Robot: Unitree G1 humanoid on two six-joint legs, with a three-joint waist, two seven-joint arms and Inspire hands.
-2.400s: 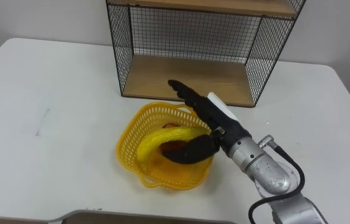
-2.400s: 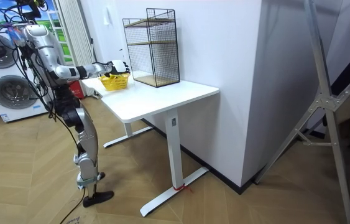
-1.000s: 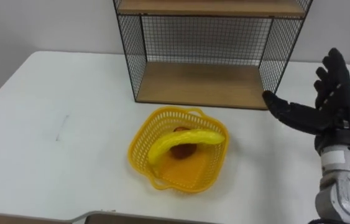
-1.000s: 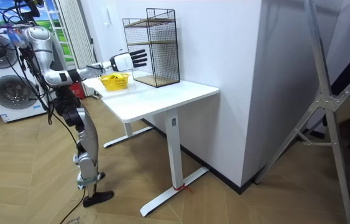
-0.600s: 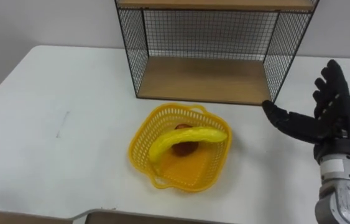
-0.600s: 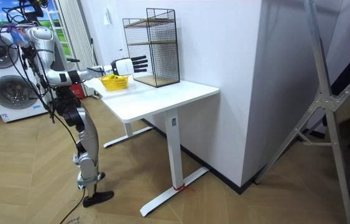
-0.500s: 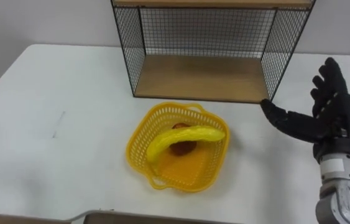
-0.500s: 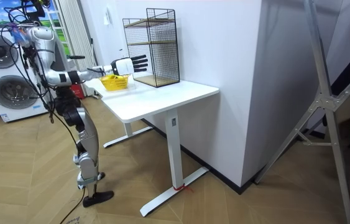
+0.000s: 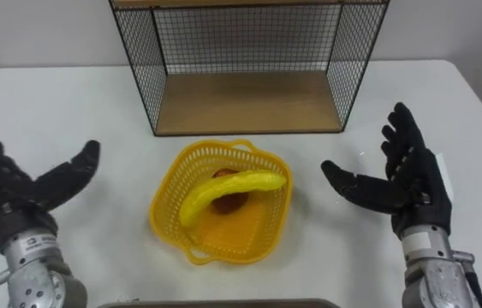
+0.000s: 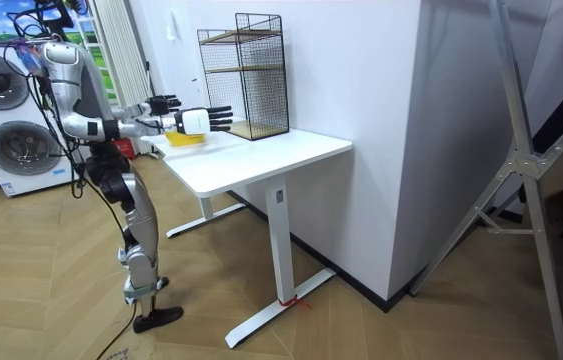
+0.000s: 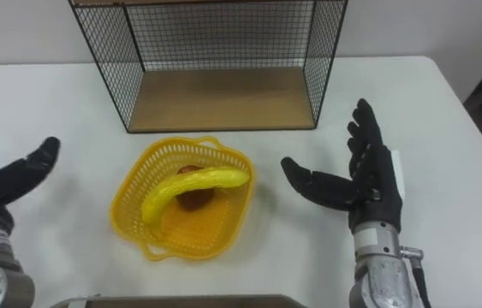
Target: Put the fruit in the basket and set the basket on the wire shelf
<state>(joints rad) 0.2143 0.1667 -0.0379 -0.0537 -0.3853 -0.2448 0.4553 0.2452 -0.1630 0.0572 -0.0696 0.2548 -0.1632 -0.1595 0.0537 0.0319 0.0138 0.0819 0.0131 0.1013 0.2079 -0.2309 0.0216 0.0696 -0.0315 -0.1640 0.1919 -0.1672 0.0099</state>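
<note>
Basket (image 9: 166,204), centre frame, banana (image 9: 223,192) inside. Left hand (image 9: 5,205), right hand (image 9: 412,190) flanking: fingers spread, empty. Grip opposite rims evenly; lift level.

Both arms reach forward, forearms level. The left hand (image 9: 11,204) and right hand (image 9: 409,184) are held well apart, palms turned inward, fingers straight and spread, thumbs pointing toward each other.

Bare table (image 9: 69,111) either side of the basket (image 9: 223,205)
The shelf (image 9: 249,103) just behind is closed at its sides and back; its front is left open.
</note>
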